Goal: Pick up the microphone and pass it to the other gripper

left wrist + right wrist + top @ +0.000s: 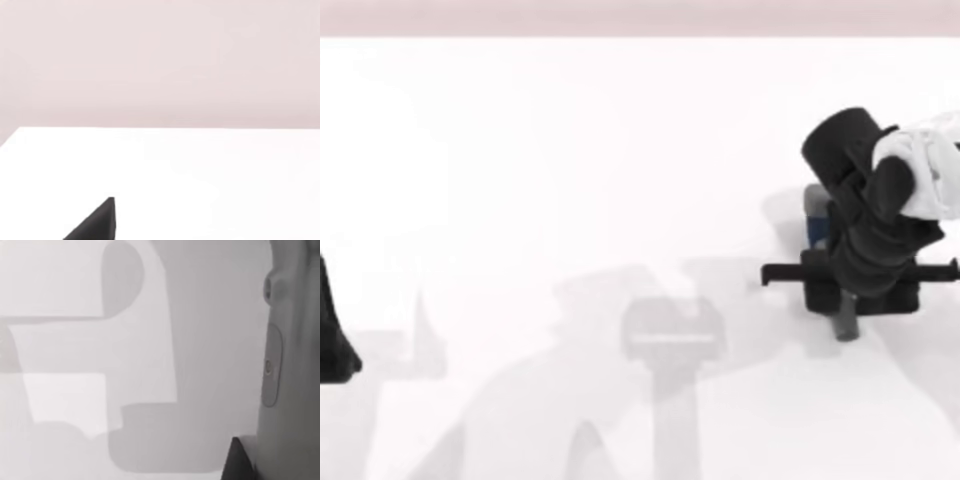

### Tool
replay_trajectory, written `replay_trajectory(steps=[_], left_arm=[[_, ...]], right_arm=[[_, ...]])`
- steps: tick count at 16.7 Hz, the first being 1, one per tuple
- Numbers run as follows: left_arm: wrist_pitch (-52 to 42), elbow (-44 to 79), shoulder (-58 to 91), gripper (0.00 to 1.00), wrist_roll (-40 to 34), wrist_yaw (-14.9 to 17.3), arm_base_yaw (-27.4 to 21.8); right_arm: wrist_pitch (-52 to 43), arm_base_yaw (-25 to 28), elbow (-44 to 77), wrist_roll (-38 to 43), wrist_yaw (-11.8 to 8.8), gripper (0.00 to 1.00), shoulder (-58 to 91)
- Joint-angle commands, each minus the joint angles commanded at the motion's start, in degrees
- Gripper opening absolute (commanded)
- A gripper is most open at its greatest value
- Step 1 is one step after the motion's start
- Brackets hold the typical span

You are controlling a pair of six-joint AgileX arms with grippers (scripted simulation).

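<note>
Top view shows my right tool [848, 285] low over the one microphone [844, 322], whose grey handle pokes out just under it, likely placed for a grasp; whether it is closed I cannot tell. My left tool [335, 345] waits well apart across the worktop [570, 150]

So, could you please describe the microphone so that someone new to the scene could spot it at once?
Look at the right side of the white table, where the right arm's gripper is lowered. The microphone lies under it, mostly hidden. Its dark-blue head and grey handle end poking out are the only things there that are not black or white.
</note>
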Motion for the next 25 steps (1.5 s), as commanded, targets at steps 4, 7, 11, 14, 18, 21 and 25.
replay_trajectory(steps=[4, 7, 11, 14, 18, 21, 25], left_arm=[[0.00, 0.00, 0.00, 1.00, 0.00, 0.00, 0.00], [0.00, 0.00, 0.00, 1.00, 0.00, 0.00, 0.00], [0.00, 0.00, 0.00, 1.00, 0.00, 0.00, 0.00], [0.00, 0.00, 0.00, 1.00, 0.00, 0.00, 0.00], [0.00, 0.00, 0.00, 1.00, 0.00, 0.00, 0.00], [0.00, 0.00, 0.00, 1.00, 0.00, 0.00, 0.00], [0.00, 0.00, 0.00, 1.00, 0.00, 0.00, 0.00]], right_arm=[[5.99, 0.21, -1.21, -1.94, -1.87, 0.00, -1.28], [15.97, 0.26, -3.52, -4.87, -4.86, 0.00, -3.47], [34.59, 0.25, -8.33, -9.98, -10.16, 0.00, -7.27], [50.48, 0.16, -12.75, -14.30, -14.50, 0.00, -11.05], [69.40, -0.08, -18.04, -19.76, -19.78, 0.00, -16.85], [78.30, -0.24, -20.55, -22.86, -22.62, 0.00, -20.60], [81.81, -0.34, -21.59, -24.29, -23.88, 0.00, -22.53]])
